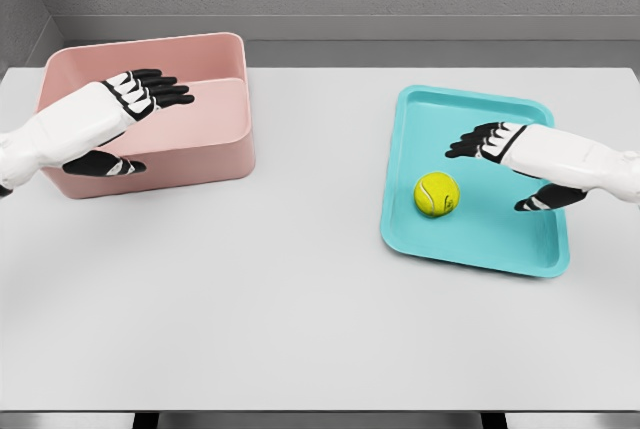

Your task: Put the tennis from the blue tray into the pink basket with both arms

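The tennis ball (437,194) lies in the blue tray (500,249) — right hand (500,144) beside it, fingers spread; left hand (130,99) over the pink basket (200,164), also empty.

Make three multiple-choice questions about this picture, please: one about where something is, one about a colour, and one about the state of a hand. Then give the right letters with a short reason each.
1. Where is the tennis ball?
A. In the pink basket
B. In the blue tray
C. On the bare table

2. What colour is the ball?
A. Yellow-green
B. Red
C. White

3. What is the right hand doing?
A. Gripping the ball
B. Resting in the basket
C. Open over the tray, holding nothing

Answers:
1 B: the ball lies on the floor of the blue tray, at the right of the table.
2 A: it is yellow-green with a pale seam.
3 C: its fingers are spread, and the ball sits apart from them to the left. The left hand, also open, is over the pink basket.
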